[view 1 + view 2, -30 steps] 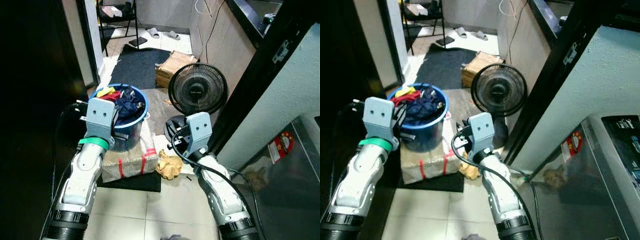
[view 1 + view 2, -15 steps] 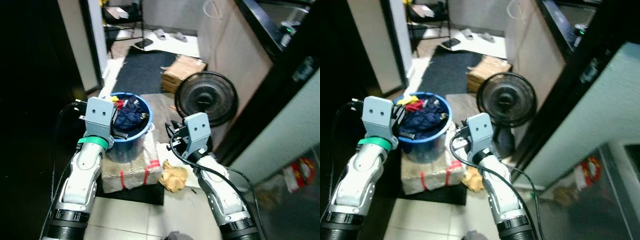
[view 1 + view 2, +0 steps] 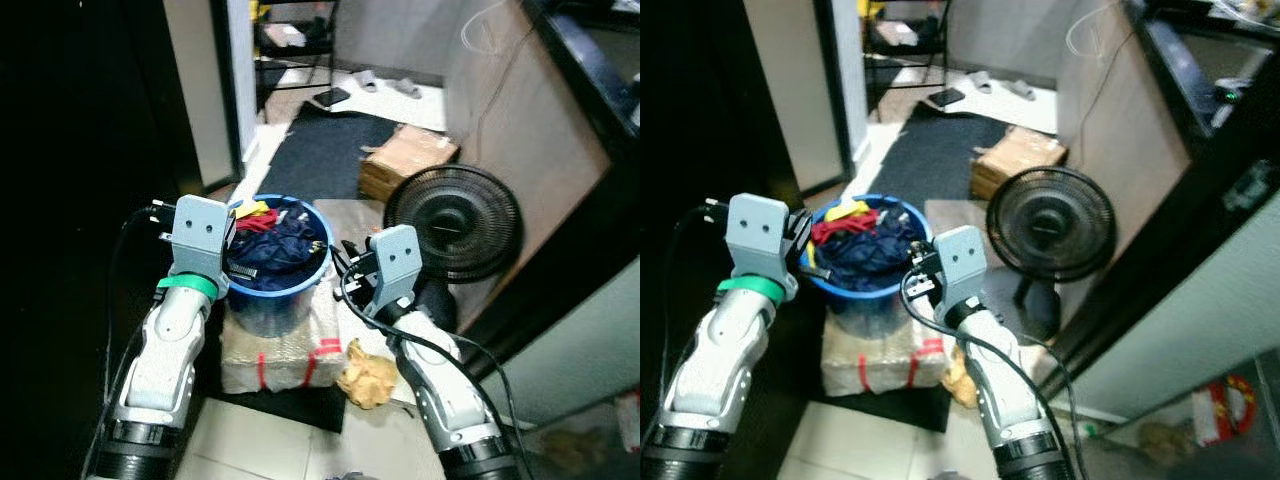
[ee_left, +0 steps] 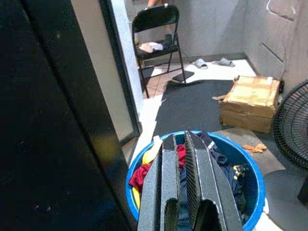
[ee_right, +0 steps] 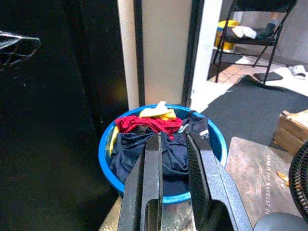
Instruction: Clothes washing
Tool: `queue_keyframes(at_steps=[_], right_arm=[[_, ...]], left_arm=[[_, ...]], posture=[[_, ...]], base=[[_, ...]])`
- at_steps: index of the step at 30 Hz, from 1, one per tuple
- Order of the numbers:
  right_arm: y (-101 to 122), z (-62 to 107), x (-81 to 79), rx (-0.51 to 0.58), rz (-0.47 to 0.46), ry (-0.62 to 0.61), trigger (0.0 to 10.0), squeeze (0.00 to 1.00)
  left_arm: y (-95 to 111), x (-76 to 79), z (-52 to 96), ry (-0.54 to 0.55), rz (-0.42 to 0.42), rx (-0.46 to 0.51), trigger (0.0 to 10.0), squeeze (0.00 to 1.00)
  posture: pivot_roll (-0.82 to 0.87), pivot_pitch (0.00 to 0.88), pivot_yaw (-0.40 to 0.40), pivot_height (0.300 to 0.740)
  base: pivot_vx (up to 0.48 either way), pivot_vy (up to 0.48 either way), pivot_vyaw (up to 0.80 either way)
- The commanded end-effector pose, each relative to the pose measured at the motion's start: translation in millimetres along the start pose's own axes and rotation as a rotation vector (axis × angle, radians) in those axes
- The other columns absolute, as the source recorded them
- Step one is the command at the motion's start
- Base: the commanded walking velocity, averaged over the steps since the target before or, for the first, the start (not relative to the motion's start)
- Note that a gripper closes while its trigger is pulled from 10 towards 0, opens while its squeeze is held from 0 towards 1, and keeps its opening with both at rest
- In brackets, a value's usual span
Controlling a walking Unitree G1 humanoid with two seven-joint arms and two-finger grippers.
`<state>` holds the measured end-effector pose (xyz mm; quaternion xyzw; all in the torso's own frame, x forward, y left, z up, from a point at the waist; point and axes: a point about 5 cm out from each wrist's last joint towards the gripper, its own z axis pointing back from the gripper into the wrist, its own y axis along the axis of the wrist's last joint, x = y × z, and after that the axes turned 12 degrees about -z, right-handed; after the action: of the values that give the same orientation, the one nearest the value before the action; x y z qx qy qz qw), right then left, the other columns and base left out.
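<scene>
Tiled floor w/ blue laundry tub on box, both grippers' jaws slightly parted, nothing held.

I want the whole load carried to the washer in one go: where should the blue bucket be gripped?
Probably the blue bucket at opposite sides of its rim, left tool and right tool each from its own side. Clothes lie mostly below the rim, and no handle shows.

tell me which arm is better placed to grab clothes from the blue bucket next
Probably the left. The left gripper sits right at the rim of the blue bucket, over the clothes. The right gripper is beside the bucket, just outside its rim. Both are empty, fingers slightly apart.
</scene>
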<state>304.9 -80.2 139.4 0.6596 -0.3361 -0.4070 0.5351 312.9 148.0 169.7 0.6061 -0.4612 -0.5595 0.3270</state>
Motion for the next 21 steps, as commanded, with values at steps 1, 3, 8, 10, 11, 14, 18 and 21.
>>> queue_keyframes(at_steps=[1,3,8,10,11,14,18,21], right_arm=[[-2.3,1.8,3.3,-0.014,-0.002,-0.013,10.0,0.00],[-2.4,1.8,3.4,-0.014,-0.002,-0.012,10.0,0.00],[-2.8,1.8,3.3,-0.018,0.000,-0.009,10.0,0.00],[-3.0,1.8,3.3,-0.019,0.000,-0.009,10.0,0.00],[-3.2,1.8,3.3,-0.019,0.001,-0.008,10.0,0.00],[-3.6,1.8,3.4,-0.021,0.002,-0.007,10.0,0.00],[-3.8,1.7,3.4,-0.022,0.003,-0.005,10.0,0.00],[-4.0,1.7,3.5,-0.022,0.004,-0.005,10.0,0.00]], left_arm=[[-2.1,4.4,0.6,-0.015,0.004,-0.013,10.0,0.00],[-2.2,4.4,0.6,-0.015,0.004,-0.013,10.0,0.00],[-2.3,4.7,0.7,-0.016,0.003,-0.012,10.0,0.00],[-2.5,4.7,0.7,-0.016,0.002,-0.012,10.0,0.00],[-2.7,4.9,0.7,-0.017,0.002,-0.012,10.0,0.00],[-2.7,5.2,0.7,-0.018,0.001,-0.011,10.0,0.00],[-2.8,5.4,0.5,-0.017,0.001,-0.012,10.0,0.00],[-2.9,5.6,0.3,-0.017,0.001,-0.012,10.0,0.00]], posture=[[-0.01,0.022,-0.001,0.740],[-0.01,0.020,-0.001,0.740],[-0.01,0.015,-0.002,0.740],[-0.01,0.015,-0.002,0.740],[-0.01,0.013,-0.001,0.740],[-0.01,0.011,-0.002,0.740],[-0.01,0.010,-0.003,0.740],[-0.01,0.008,-0.003,0.740]], base=[[0.285,0.000,0.00],[0.285,0.000,0.00],[0.282,0.000,0.00],[0.281,0.000,0.00],[0.277,0.000,0.00],[0.293,0.000,0.00],[0.300,0.000,0.00],[0.300,0.000,0.00]])
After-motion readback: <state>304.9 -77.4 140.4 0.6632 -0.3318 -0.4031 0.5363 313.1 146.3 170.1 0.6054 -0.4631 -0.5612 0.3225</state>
